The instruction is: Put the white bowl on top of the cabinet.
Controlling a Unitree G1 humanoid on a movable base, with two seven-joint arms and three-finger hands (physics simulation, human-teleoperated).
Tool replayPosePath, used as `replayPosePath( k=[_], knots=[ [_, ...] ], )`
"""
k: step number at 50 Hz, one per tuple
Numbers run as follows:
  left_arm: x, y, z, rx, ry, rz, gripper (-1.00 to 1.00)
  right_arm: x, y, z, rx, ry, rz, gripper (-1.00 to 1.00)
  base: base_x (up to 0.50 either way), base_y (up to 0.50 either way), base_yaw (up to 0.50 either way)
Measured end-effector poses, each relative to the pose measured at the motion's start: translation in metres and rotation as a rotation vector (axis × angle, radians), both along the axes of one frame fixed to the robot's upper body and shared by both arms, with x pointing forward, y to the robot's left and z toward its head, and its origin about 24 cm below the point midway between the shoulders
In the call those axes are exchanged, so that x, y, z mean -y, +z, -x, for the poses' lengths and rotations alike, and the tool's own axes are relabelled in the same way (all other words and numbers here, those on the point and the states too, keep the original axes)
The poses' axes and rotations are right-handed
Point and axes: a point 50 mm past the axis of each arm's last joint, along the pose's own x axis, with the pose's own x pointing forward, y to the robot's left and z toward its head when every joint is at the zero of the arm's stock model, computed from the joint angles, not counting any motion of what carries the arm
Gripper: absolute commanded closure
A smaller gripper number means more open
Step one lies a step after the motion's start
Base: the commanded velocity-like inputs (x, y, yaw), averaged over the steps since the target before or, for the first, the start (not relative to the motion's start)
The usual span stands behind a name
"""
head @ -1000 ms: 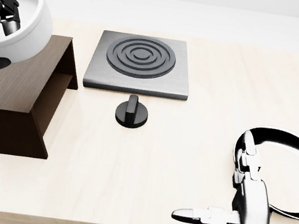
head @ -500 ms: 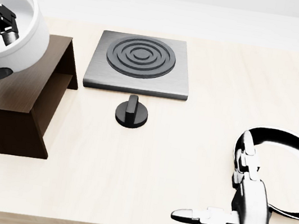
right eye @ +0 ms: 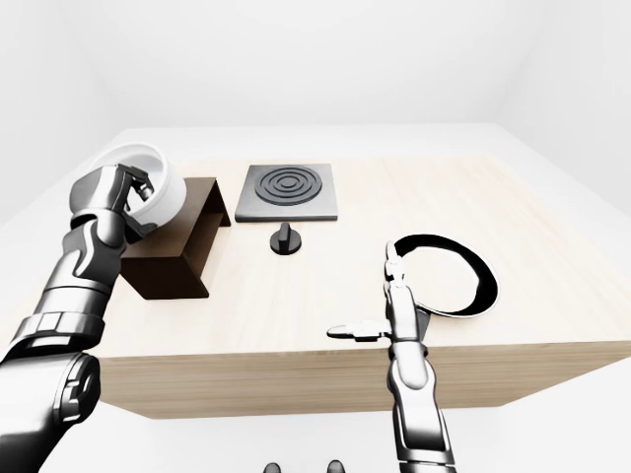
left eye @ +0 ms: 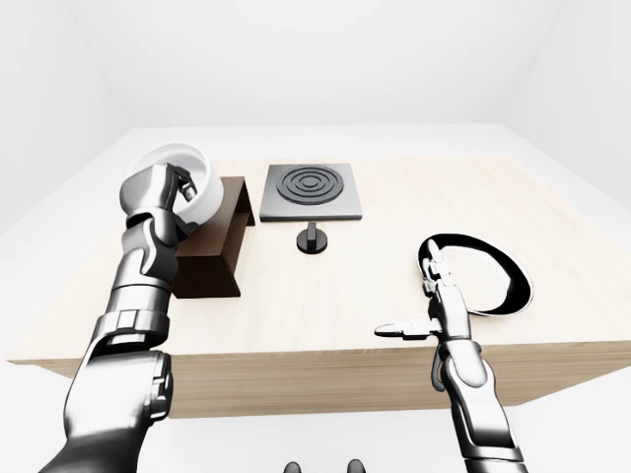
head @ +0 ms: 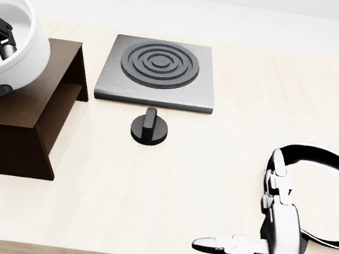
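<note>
The left hand (left eye: 163,192) grips the rim of the smooth, round white bowl (head: 24,27), tilted over the dark wooden cabinet (head: 26,114) — just below the hand. The metallic right hand (head: 270,227) is spread open.

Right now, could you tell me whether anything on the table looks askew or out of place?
Only the white bowl: the left hand holds it tilted by its rim over the cabinet. Nothing looks spilled or damaged.

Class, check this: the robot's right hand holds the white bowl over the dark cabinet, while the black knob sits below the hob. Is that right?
Not quite: the left hand holds the white bowl, as the left-eye view shows. It is over the dark cabinet, and the black knob sits below the hob.
</note>
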Motion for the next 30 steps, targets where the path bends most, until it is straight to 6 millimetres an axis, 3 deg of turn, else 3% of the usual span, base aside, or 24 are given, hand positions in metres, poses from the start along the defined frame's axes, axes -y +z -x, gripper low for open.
replayPosePath(
  k=[30],
  knots=[
    [-0.004,-0.018,-0.002,-0.016,0.049,0.059,1.0,-0.002,-0.002,-0.001,-0.002,0.004,0.005,-1.0,0.0,0.0,0.0]
  ],
)
